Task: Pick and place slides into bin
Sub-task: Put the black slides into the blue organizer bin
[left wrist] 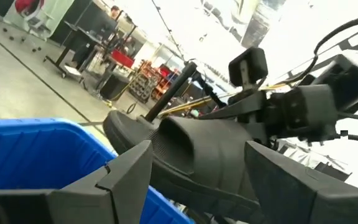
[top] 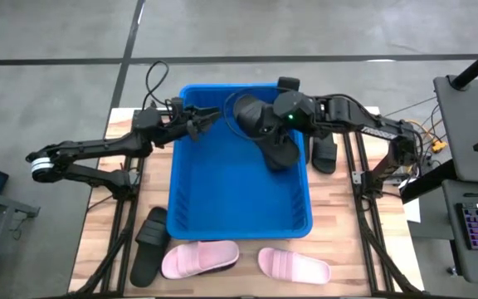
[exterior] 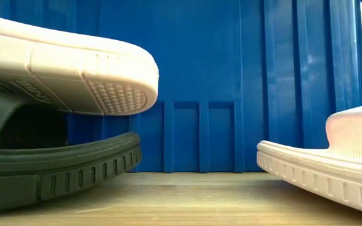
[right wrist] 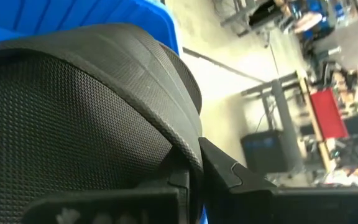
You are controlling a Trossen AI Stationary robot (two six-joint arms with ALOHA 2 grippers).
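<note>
A: What sits at the left of the counter (top: pixel 98 249)?

B: The left arm reaches in from the counter's left edge. Its left gripper (top: pixel 199 123) hangs over the far left corner of the blue bin (top: pixel 239 226), fingers spread apart and holding nothing. In the left wrist view a black slide (left wrist: pixel 185 152) shows just beyond those open fingers (left wrist: pixel 126 171).

A: And on the counter itself?

B: At the near left corner of the bin lies a second black slide (top: pixel 149 245). A pink slide (top: pixel 199 258) rests on top of another black slide beside it, along the counter's near edge.

A: The middle?

B: The bin fills the centre of the counter. Another pink slide (top: pixel 294 265) lies in front of its near right corner, apart from the first.

A: And the right?

B: The right arm comes from the counter's right edge. Its right gripper (top: pixel 260 116) is clamped on the black slide held over the far end of the bin. One more black slide (top: pixel 325 154) rests on the counter just outside the bin's right wall.
</note>
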